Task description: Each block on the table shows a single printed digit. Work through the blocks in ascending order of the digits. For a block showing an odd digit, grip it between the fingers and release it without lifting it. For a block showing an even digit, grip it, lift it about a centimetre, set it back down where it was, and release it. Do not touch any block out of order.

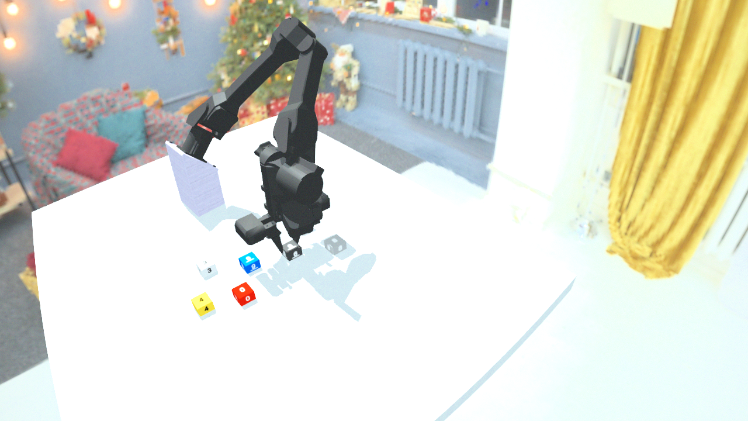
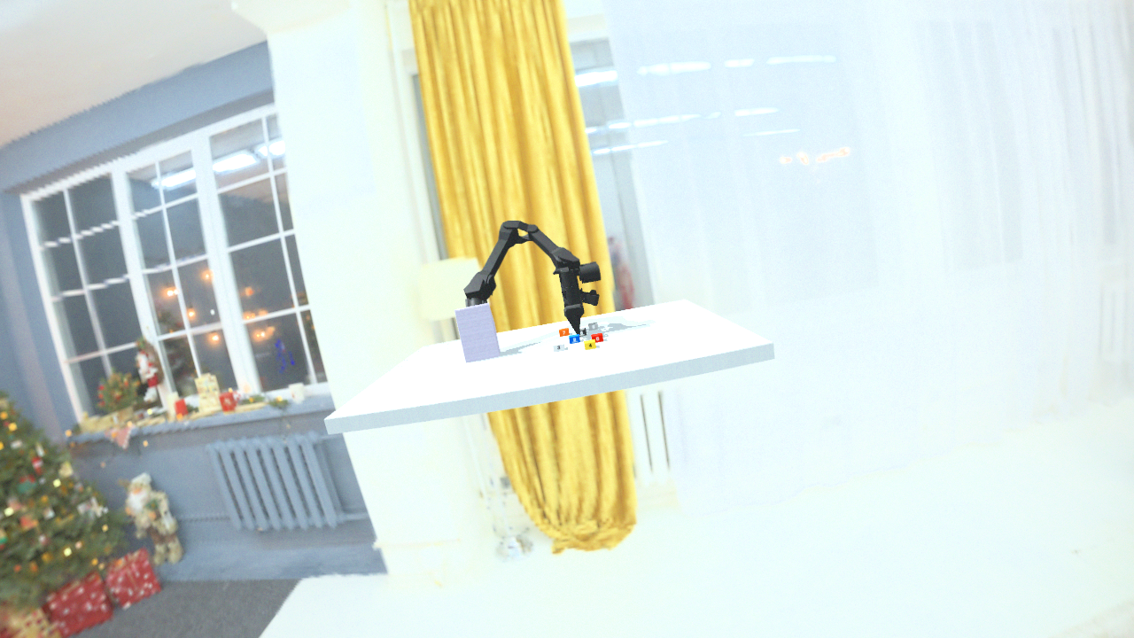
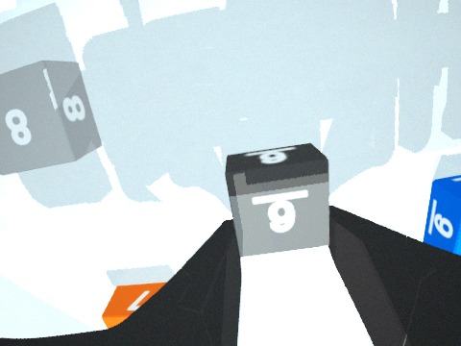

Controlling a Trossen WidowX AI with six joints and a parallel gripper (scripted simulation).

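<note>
My gripper (image 1: 291, 248) (image 2: 578, 332) (image 3: 279, 223) is shut on the black block (image 1: 293, 251) (image 3: 283, 226), a 6 when its bar is read as an underline. The block looks to be at table level. The blue block (image 1: 249, 262) (image 2: 574, 338) (image 3: 443, 207) reads 9 by its bar. The red 0 block (image 1: 243, 294) (image 2: 597, 338), white 3 block (image 1: 207, 270) and yellow 4 block (image 1: 203, 304) (image 2: 589, 345) stand apart. The grey 8 block (image 1: 335, 244) (image 3: 34, 115) is beyond the black one. The orange 7 block (image 2: 563, 332) (image 3: 127, 303) is hidden in the top view.
The blocks stand on a white table (image 1: 366, 366) (image 2: 444, 388). A tall lilac box (image 1: 198, 183) (image 2: 477, 334) stands by the arm's base. The grey and blue blocks flank the gripped one. The arm's shadow falls around the black and grey blocks.
</note>
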